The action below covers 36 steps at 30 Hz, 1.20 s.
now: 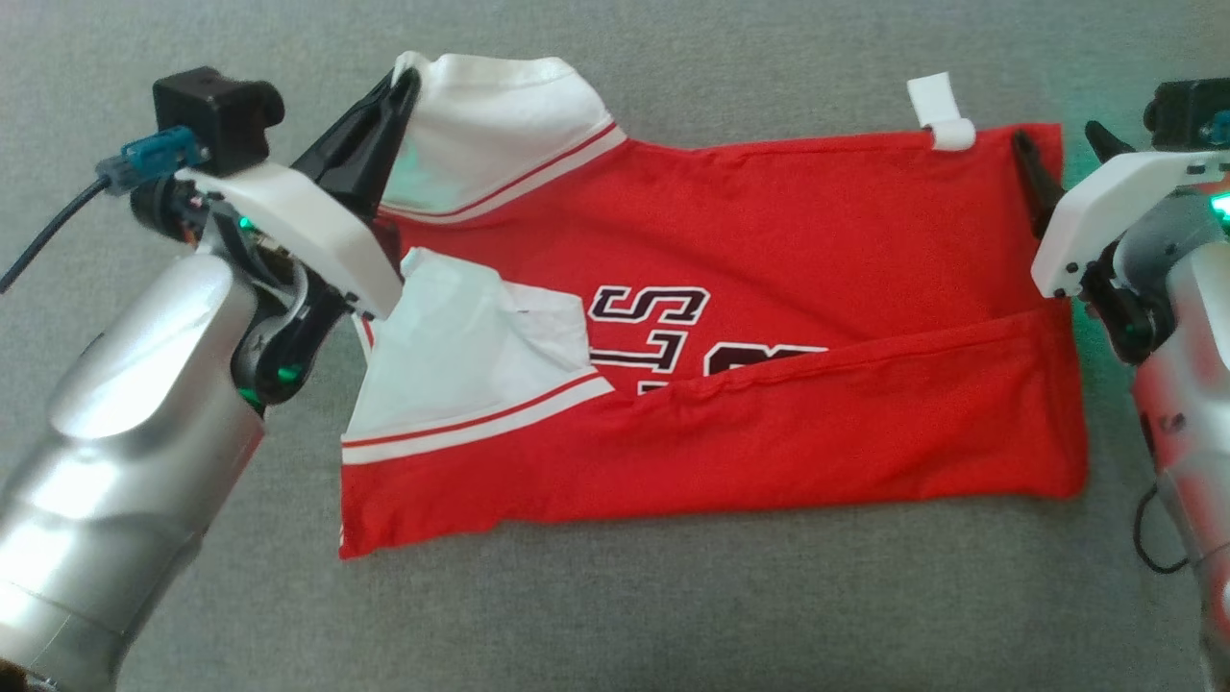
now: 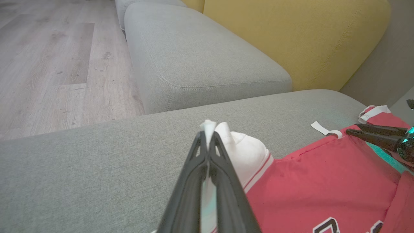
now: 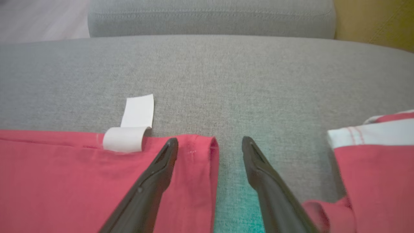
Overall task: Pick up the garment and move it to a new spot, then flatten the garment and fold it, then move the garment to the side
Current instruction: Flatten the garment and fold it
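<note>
jersey (image 1: pixel 769 288) on sofa (image 1: pixel 673 605), L gripper (image 1: pixel 407 81) pinching sleeve (image 1: pixel 500 125)

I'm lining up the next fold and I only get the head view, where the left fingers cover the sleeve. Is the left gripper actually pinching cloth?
Observer: Yes. In the left wrist view the left gripper is shut on the white sleeve, and a bit of it pokes out past the tips.
Operator: Does the right one have the hem?
Observer: No. The right gripper is open. One finger is over the red hem corner and the other is over the bare grey sofa.
Operator: What lies beyond the shirt?
Observer: There is a yellow cushion past the grey seat, and wood floor beside it.
</note>
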Tool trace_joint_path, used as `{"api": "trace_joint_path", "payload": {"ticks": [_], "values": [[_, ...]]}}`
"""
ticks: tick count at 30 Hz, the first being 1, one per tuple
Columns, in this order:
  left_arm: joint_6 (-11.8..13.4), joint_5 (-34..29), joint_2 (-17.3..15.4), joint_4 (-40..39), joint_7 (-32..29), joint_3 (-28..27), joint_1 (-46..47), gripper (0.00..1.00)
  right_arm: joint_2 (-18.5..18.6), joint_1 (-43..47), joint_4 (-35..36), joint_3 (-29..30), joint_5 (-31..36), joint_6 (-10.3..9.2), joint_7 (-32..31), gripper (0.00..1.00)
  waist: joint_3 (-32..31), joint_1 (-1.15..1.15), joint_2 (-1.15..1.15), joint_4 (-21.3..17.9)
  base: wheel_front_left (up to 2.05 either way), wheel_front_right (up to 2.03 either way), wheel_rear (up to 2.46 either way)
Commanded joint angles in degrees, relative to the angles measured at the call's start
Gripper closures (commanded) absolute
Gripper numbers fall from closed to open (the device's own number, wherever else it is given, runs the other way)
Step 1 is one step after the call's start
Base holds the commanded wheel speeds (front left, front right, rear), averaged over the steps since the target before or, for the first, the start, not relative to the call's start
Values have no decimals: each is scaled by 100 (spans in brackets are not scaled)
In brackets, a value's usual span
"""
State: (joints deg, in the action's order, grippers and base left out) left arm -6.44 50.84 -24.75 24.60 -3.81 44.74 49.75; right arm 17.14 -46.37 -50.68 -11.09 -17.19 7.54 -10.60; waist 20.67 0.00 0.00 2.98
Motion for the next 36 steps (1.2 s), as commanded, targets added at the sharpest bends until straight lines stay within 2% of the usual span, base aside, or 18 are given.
{"api": "trace_joint_path", "payload": {"ticks": [1, 6, 7, 8, 9, 10, 24, 28, 36], "values": [[68, -44, -233, -240, -31, -194, 187, 100, 67, -204, 68, -102, 59, -5, 40, 0, 79, 0, 0, 44, 0, 0, 0], [157, -52, -201, -453, -100, -183, 259, 100, 74, -426, -343, -190, 95, -5, 52, 0, 238, 0, 0, 118, 0, 0, 0], [162, -57, -199, -468, -113, -177, 276, 100, 71, -473, -418, -222, 88, -5, 22, 5, 262, 0, 0, 121, 0, 0, 0], [162, -57, -199, -468, -113, -177, 276, 100, 71, -473, -418, -222, 88, -5, 22, 5, 262, 0, 0, 121, 0, 0, 0], [164, -69, -201, -469, -122, -168, 294, 100, 74, -522, -481, -263, 82, -5, -2, 56, 276, 0, 0, 121, 0, 0, 0], [172, -88, -208, -458, -120, -165, 317, 100, 77, -572, -517, -328, 73, -5, -17, 100, 288, 0, 0, 118, 0, 0, 0], [413, -33, -371, 350, 559, -782, 819, 100, 50, -1246, -120, -685, -957, -5, 770, 100, 166, 0, 0, -287, 0, 0, 0], [372, -51, -322, 683, 800, -904, 1121, 100, 11, -1444, -44, -745, -1250, -5, 967, 100, 178, 0, 0, -374, 0, 0, 0], [95, -3, -172, 1286, 1084, -947, 1618, 100, -144, -1845, -372, -644, -1564, -5, 1364, 100, 176, 0, 0, -416, 0, 0, 0]]}}
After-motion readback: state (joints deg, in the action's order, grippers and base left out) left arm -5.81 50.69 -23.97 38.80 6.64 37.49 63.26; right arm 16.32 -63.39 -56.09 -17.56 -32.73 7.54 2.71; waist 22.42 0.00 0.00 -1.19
